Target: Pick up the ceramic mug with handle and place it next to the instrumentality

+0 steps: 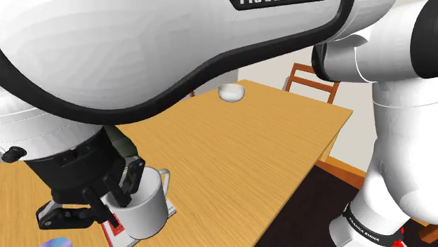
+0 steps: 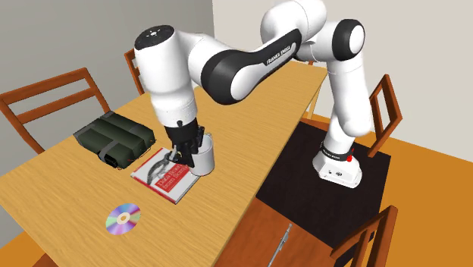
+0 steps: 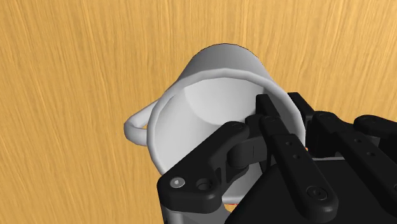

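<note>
**Risk note: rim pinch on the mug, book close by**

The gripper (image 1: 126,191) was clenched on the white mug (image 1: 144,207). One finger was inside the rim and one outside, on the wall opposite the handle (image 1: 165,177). The mug stood about midway along the table (image 1: 231,161) edge nearest the stand, at the corner of a red book (image 2: 161,179). I could not tell whether its base was clear of the surface.

Possible failures, as judged:
- The pinch was on a thin wall and off-centre. The mug's weight hung to one side, so a quick swing could let it pivot or slip between the pads.
- If the mug was carried low, its base could catch the book's edge and drag the book or tip the mug.
- The target was ambiguous. The dark green case (image 2: 117,139) near the opposite long edge seemed the likely instrumentality, but the disc (image 2: 123,218) toward the end edge was another candidate. A wrong choice would mean a wrong placement.
- Setting down too close could knock the case.
</note>
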Tool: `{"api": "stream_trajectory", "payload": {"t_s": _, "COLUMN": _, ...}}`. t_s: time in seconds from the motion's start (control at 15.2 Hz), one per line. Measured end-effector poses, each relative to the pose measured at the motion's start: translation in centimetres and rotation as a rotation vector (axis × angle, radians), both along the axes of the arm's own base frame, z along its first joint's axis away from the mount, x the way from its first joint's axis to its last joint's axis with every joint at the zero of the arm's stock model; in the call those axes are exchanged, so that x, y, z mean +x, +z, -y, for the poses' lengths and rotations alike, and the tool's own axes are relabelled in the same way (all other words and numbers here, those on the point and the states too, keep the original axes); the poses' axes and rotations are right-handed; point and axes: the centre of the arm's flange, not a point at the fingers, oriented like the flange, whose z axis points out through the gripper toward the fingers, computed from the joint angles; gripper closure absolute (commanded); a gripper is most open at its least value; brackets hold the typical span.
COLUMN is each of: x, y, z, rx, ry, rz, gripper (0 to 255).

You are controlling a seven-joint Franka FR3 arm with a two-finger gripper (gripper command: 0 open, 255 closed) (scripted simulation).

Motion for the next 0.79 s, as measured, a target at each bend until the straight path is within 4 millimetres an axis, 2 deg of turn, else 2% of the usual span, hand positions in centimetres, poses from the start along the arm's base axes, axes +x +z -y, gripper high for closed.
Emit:
{"api": "stream_trajectory", "payload": {"t_s": 0.26, "x": 0.7, "y": -0.1, "z": -4.6, "rx": 0.001, "ry": 0.001, "rz": 0.000, "gripper": 255}}
{"api": "stream_trajectory", "payload": {"t_s": 0.33, "x": 0.7, "y": -0.4, "z": -5.1, "rx": -0.001, "ry": -0.001, "rz": 0.000, "gripper": 255}}
{"api": "stream_trajectory", "payload": {"t_s": 0.79, "x": 0.4, "y": -3.7, "z": -5.8, "rx": -0.004, "ry": -0.003, "rz": 0.002, "gripper": 255}}
